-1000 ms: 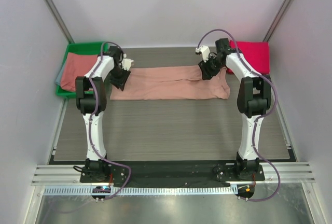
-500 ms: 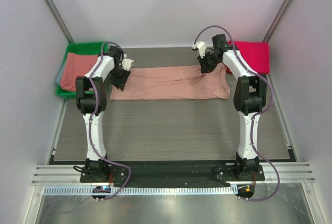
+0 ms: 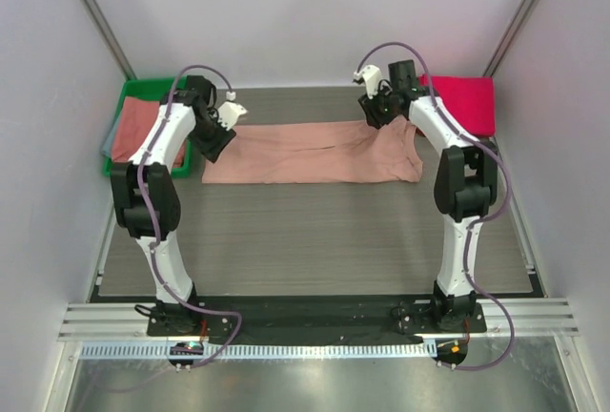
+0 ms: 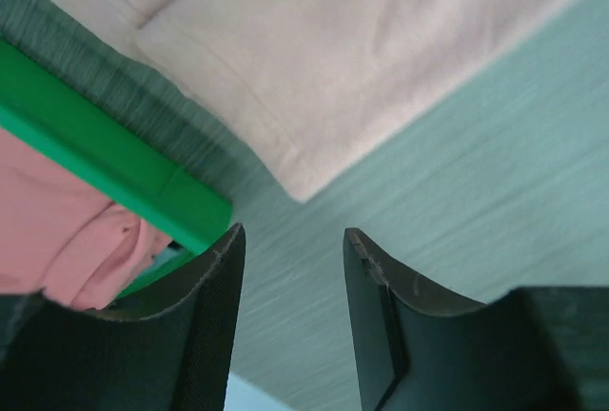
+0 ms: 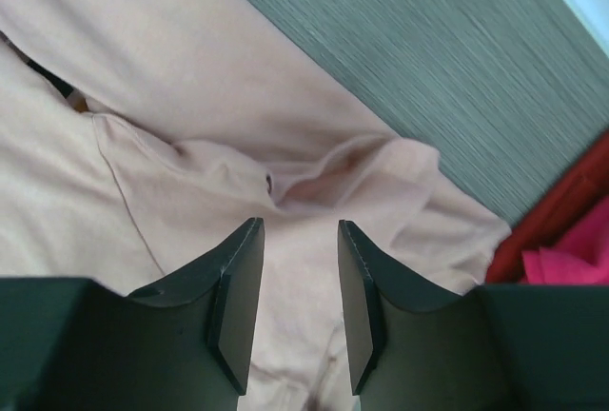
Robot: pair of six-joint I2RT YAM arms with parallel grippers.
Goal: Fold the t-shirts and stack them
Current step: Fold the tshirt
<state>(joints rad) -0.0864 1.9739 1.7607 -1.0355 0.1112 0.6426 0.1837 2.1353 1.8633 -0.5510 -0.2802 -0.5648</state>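
While poised at either end of the salmon-pink t-shirt mid-frame, parted and gripping nothing: left end effector, right end effector.

Right of your right gripper, the frame edge cuts off the bright magenta cotton tee; left of your left gripper, the green plastic bin.
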